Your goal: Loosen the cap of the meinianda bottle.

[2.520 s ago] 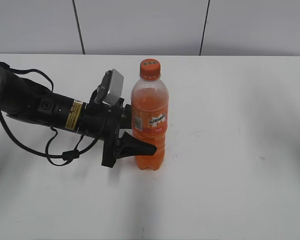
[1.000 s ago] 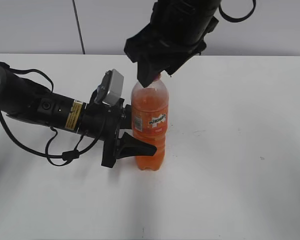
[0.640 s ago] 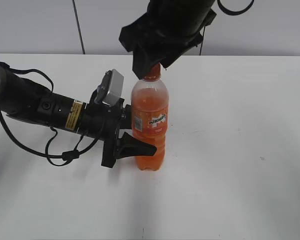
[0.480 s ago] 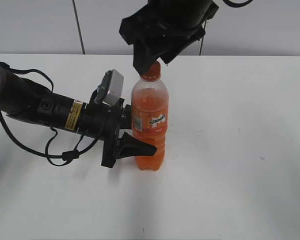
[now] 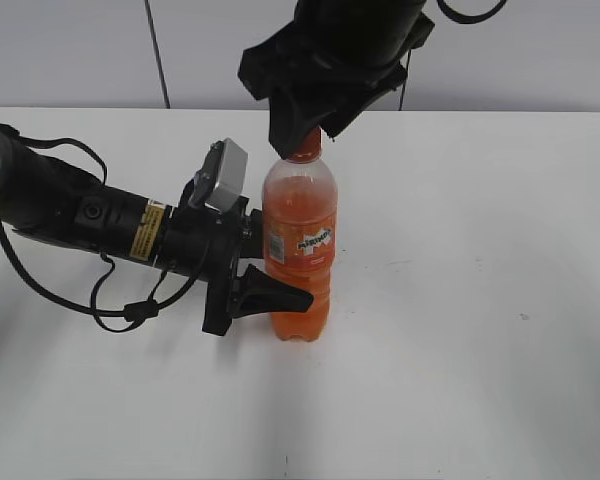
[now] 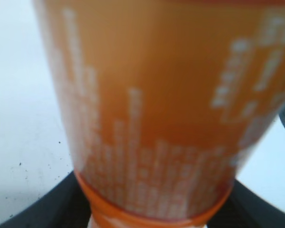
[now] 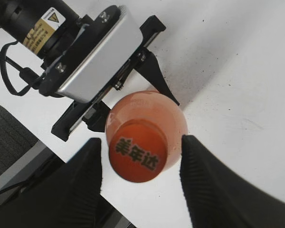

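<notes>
I have the meinianda bottle [image 5: 300,245] standing upright on the white table [image 5: 480,330], a little left of centre in the exterior view. My left gripper [image 5: 263,268] comes in from nine o'clock and is clamped on the bottle's lower body; the left wrist view is filled with the blurred orange label, with dark finger material at both lower corners.

My right gripper [image 7: 140,164] hangs over the bottle from twelve o'clock. In the right wrist view the cap [image 7: 137,151] sits between the two ribbed fingers [image 7: 83,173], one at nine o'clock of it and one at three o'clock. The jaws stand apart: I see a sliver of gap on each side, wider on the right, so they are not yet biting. In the exterior view the cap is partly hidden under the right gripper, with its lower part still showing below it.

As I judge it, the step in hand is closing on the cap before twisting. To do that well I would centre first, nudging slightly toward nine o'clock so both pads meet the cap together. I would also check that the pads sit on the cap's side wall, not the neck ring. Then I would close firmly and rotate about the bottle's axis while the left gripper's hold keeps the body from spinning or tipping.
</notes>
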